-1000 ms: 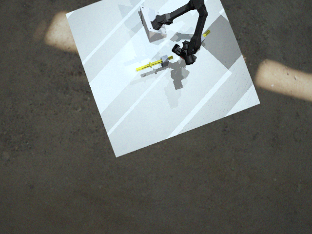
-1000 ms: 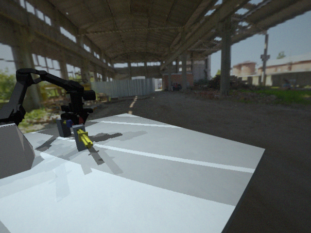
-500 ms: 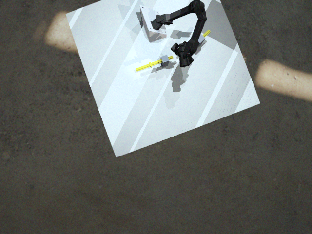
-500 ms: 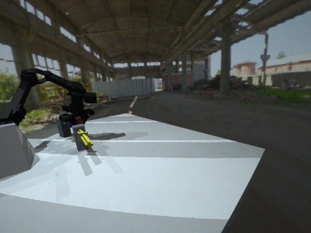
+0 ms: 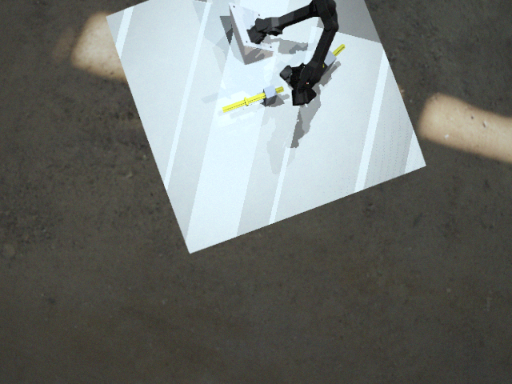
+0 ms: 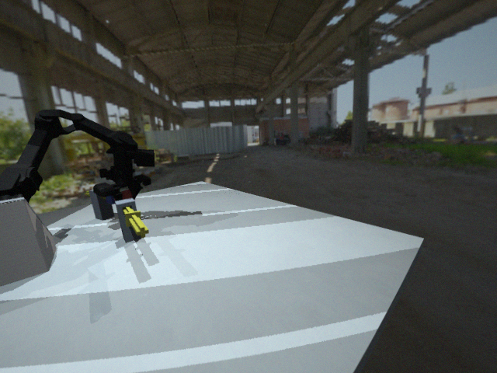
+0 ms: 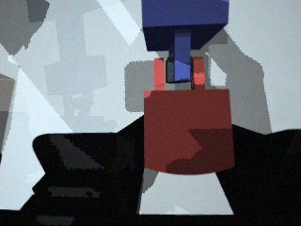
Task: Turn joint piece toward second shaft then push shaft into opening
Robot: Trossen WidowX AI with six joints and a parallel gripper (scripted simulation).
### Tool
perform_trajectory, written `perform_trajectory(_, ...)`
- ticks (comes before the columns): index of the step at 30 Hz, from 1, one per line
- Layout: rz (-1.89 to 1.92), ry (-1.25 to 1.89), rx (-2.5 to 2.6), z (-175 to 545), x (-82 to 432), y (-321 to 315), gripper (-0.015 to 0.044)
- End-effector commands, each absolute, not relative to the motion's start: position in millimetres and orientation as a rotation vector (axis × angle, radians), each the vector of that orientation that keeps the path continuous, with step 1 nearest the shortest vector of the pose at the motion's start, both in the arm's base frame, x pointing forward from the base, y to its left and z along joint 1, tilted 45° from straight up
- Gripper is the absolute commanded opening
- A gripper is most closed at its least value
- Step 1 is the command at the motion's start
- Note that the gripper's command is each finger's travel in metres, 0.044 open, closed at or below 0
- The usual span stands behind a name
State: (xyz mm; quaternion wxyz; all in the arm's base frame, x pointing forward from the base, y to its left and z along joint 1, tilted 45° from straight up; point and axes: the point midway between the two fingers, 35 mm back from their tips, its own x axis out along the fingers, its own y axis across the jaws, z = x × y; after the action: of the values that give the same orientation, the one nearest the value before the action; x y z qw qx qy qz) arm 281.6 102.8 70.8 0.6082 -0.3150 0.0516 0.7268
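Note:
My gripper [image 6: 126, 194] [image 7: 172, 118] is shut on the red square joint piece [image 7: 188, 118] [image 6: 126, 195], one black finger on each side in the wrist view. A blue hinge part [image 7: 185, 13] [image 6: 109, 199] joins it and looks in line with it in the wrist view. The fixed yellow shaft [image 5: 338, 50] passes through its grey block [image 5: 330, 59] [image 6: 102, 207]. The sliding yellow shaft [image 5: 234, 106] [image 6: 137, 225], with a collar, passes through its block [image 5: 270, 94] [image 6: 126, 221]; its inner end stops short of the gripper in the top view. The opening's direction is hidden.
The arm's pale pedestal [image 5: 246, 29] [image 6: 24, 245] stands beside the two blocks. The arm [image 5: 324, 43] [image 6: 96, 136] reaches over the fixed shaft's block. Everything stands on a pale square table [image 5: 231, 198] [image 6: 241, 313] crossed by light stripes and shadows.

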Motion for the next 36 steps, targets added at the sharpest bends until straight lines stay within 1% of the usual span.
perform_trajectory(1, 1.678, 0.121, -0.719, 70.6, 281.3, 102.9, 0.0000)
perform_trajectory(22, 1.678, 0.119, -0.722, 70.8, 281.5, 102.9, 0.0000)
perform_trajectory(27, 1.678, 0.119, -0.722, 70.8, 281.5, 102.9, 0.0131)
perform_trajectory(28, 1.678, 0.119, -0.722, 70.8, 281.5, 102.9, 0.0147)
perform_trajectory(30, 1.678, 0.119, -0.722, 70.8, 281.5, 102.9, 0.0147)
perform_trajectory(36, 1.678, 0.119, -0.722, 70.8, 281.5, 102.9, 0.0304)
